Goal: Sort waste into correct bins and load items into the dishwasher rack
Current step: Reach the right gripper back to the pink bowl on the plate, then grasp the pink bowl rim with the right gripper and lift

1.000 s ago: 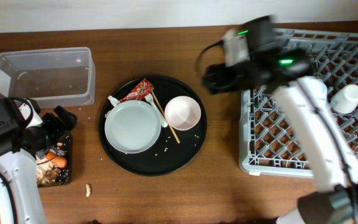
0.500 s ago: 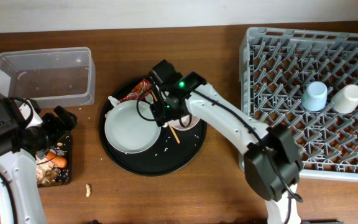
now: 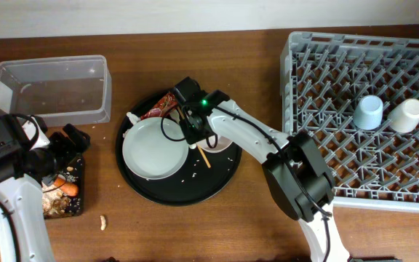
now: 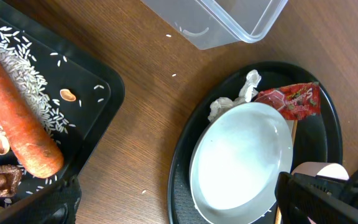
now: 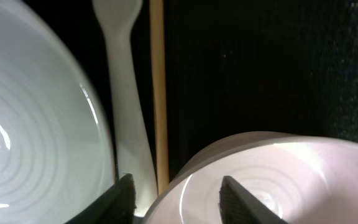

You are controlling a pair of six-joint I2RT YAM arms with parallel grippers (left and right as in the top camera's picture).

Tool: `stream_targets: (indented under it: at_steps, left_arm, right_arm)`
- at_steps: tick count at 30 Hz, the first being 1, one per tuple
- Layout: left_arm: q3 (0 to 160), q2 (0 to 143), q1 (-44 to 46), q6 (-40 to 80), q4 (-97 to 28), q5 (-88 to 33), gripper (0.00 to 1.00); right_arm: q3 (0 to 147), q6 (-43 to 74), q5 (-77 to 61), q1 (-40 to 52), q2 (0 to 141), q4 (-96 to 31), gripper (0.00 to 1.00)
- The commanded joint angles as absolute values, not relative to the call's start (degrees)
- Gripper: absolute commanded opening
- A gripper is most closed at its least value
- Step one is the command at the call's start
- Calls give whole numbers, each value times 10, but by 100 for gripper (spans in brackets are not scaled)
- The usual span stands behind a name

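My right gripper [image 3: 197, 133] hangs low over the round black tray [image 3: 217, 182], partly open. Its fingers [image 5: 114, 202] straddle the near rim of the white-pink bowl [image 5: 272, 180], one outside and one inside, with gaps on both sides. Beside the bowl lie a wooden chopstick [image 5: 158, 93], the white fork [image 5: 126, 124] and the white plate [image 3: 151, 148]. A red wrapper [image 3: 162, 105] and crumpled tissue [image 4: 232, 99] sit at the tray's back. My left gripper [image 3: 68, 142] stands open and empty beside the shallow black tray [image 4: 98, 93], which holds a carrot [image 4: 17, 118] and rice [image 4: 17, 56].
The clear box [image 3: 49, 91] stands at the back left. The grey rack [image 3: 340, 109] fills the right side, with a light blue cup [image 3: 368, 113] and a white cup [image 3: 407, 114] in it. A small brown scrap [image 3: 103, 220] lies on the table near the front.
My right arm swung from the rack to the round tray, leaving the blue cup in the rack. Its jaws have narrowed around the bowl's rim. The left arm has not moved.
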State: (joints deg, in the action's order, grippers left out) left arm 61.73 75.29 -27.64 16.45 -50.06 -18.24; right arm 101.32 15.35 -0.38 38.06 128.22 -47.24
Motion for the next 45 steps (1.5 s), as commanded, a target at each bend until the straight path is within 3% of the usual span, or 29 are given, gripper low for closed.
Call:
stream_targets:
  at_steps: [1,12,19,25,33,41,45]
  left_arm:
    - [627,753,-279,156,-500,-187,99]
    - [627,753,-279,156,-500,-187,99]
    - [627,753,-279,156,-500,-187,99]
    - [627,753,-279,156,-500,-187,99]
    - [627,753,-279,156,-500,-187,99]
    - [627,753,-279,156,-500,-187,99]
    - [627,753,-279,156,-500,-187,99]
  right_arm:
    - [1010,170,9,379,1287,-471,35]
    - [1015,170,9,379,1280,-478,26]
    - [1053,170,9,379,1273,-521,4]
    - [1063,175,7,378,1268,-540,4]
    - [1192,184,7,360,1221,-669,4]
    - [1261,185,-11,224,1140,-745,4]
    - [1258,136,-155,94,1136,-787,4]
